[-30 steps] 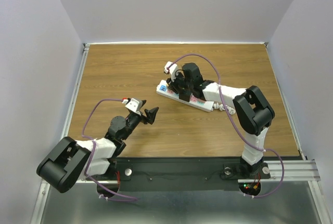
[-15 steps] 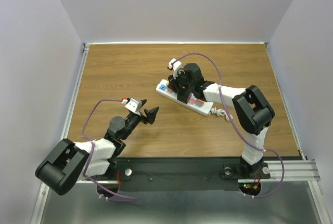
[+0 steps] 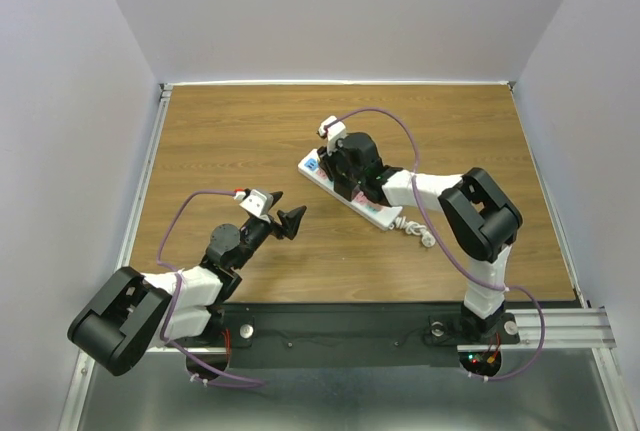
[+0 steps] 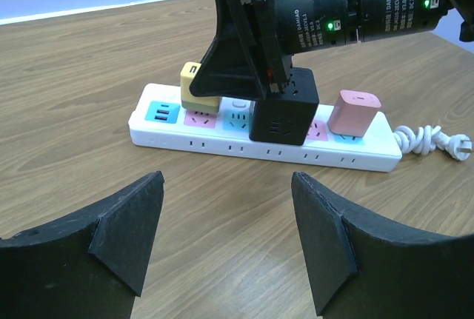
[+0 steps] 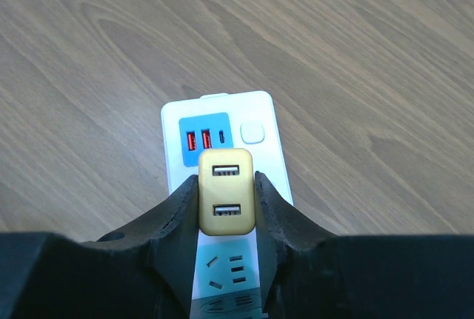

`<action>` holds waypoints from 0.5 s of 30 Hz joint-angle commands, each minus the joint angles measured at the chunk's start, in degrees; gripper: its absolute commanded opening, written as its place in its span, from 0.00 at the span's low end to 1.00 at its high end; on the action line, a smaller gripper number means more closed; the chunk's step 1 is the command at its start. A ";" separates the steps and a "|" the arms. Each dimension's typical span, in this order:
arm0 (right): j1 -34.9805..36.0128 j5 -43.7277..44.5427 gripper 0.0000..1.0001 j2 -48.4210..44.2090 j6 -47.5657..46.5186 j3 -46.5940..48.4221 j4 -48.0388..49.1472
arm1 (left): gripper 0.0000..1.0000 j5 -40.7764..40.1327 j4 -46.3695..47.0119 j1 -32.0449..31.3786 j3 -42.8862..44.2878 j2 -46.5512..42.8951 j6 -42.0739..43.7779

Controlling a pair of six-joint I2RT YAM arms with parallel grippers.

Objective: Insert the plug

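My right gripper (image 5: 226,204) is shut on a yellow two-port USB plug (image 5: 226,192) and holds it over the white power strip (image 5: 259,112), just to the right of its blue USB panel (image 5: 206,140). In the left wrist view the yellow plug (image 4: 194,91) sits at the strip's pink socket near the left end; whether it is seated I cannot tell. A black cube plug (image 4: 285,115) and a pink plug (image 4: 352,112) stand in the strip (image 4: 222,141). From above, the right gripper (image 3: 338,163) covers the strip's (image 3: 380,211) left part. My left gripper (image 3: 288,221) is open and empty, well short of the strip.
The strip's coiled white cord and plug (image 4: 437,140) lie at its right end, also seen from above (image 3: 418,229). The wooden table (image 3: 230,141) is walled at the back and both sides. Purple cables loop off both wrists.
My right gripper has turned the strip, swinging its right end nearer, and it has moved along toward the strip's blue end. The left arm has not moved.
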 commanded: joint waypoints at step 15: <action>0.65 9.51 0.00 5.32 3.60 -2.45 -20.01 | 0.80 2.72 10.12 0.14 -0.30 -2.08 -0.16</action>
